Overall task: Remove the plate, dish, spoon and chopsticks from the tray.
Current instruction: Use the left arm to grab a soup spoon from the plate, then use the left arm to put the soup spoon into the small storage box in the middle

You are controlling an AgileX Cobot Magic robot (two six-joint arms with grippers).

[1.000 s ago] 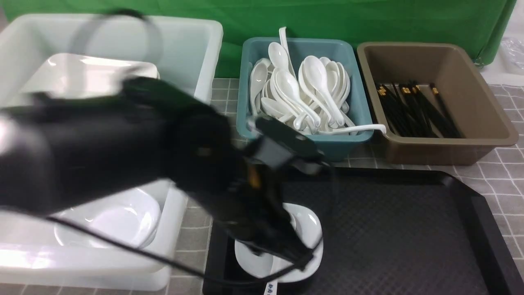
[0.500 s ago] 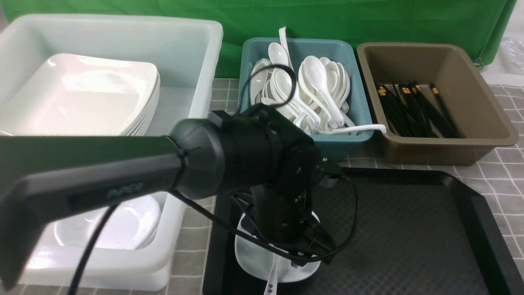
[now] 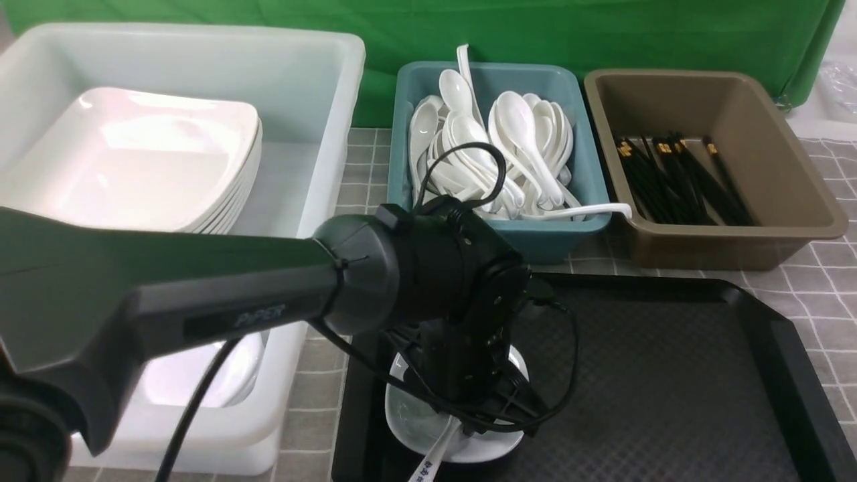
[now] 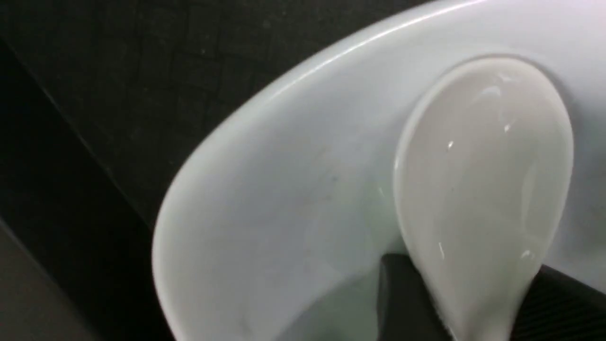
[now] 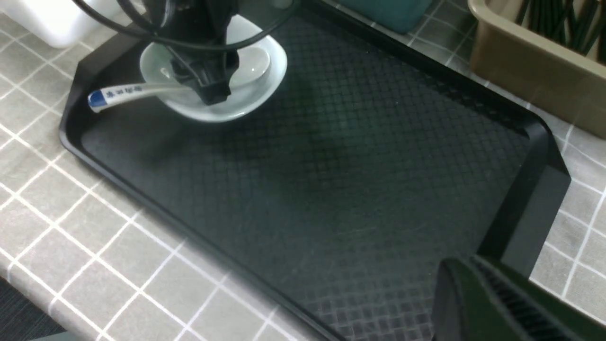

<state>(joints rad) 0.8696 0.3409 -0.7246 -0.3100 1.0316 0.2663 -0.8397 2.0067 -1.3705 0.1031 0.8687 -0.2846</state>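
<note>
The small white dish sits in the near left corner of the black tray. The white spoon lies in it, bowl inside, and its blue-lettered handle sticks out over the dish's near rim. My left gripper points down into the dish. In the left wrist view both black fingers are closing on the spoon's neck, one on each side. My right gripper hangs shut above the tray's right end, holding nothing. The right wrist view shows the dish and the spoon handle.
A white tub at the left holds stacked square plates and small dishes. Behind the tray, a teal tub is full of spoons, and a brown tub holds black chopsticks. Grey checked cloth covers the table.
The left arm came down into the dish and settled. Its gripper opened wide, then began to close around the spoon's neck. The spoon handle shifted slightly left.
</note>
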